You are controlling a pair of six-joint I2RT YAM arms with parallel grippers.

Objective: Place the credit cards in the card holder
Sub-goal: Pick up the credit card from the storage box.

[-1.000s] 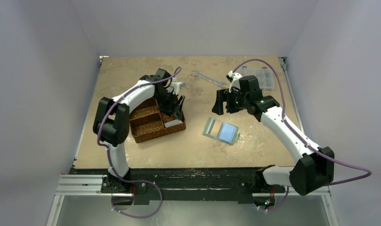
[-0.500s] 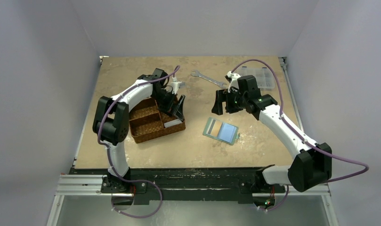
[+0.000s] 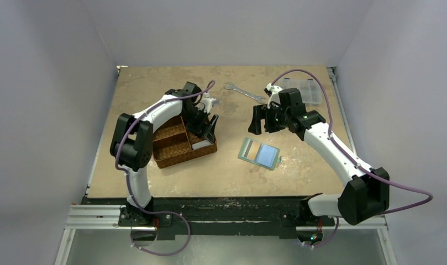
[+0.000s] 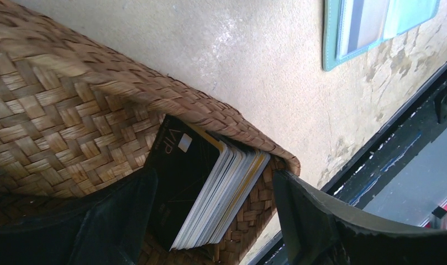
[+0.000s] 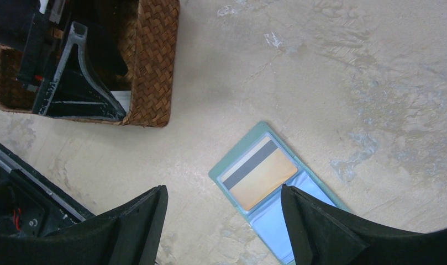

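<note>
The card holder [image 3: 258, 153] lies open on the table, grey-green rim around blue-grey pockets. One orange-yellow card [image 5: 262, 178] with a grey stripe sits in its left pocket. A stack of credit cards [image 4: 210, 193], black one on top, leans in the corner of the woven basket [image 4: 55, 110]. My left gripper [image 4: 213, 182] is open and reaches down into that basket compartment, one finger on each side of the stack. My right gripper [image 5: 224, 193] is open and hovers over the bare table by the holder's back edge, holding nothing.
The brown three-compartment basket [image 3: 179, 144] stands left of centre. A wrench [image 3: 243, 92] lies at the back. A clear plastic box [image 3: 306, 91] sits at the back right. The black front rail [image 4: 409, 110] runs near the basket.
My left gripper shifted slightly within the basket and its jaws widened around the card stack. The right arm and the card holder stayed put.
</note>
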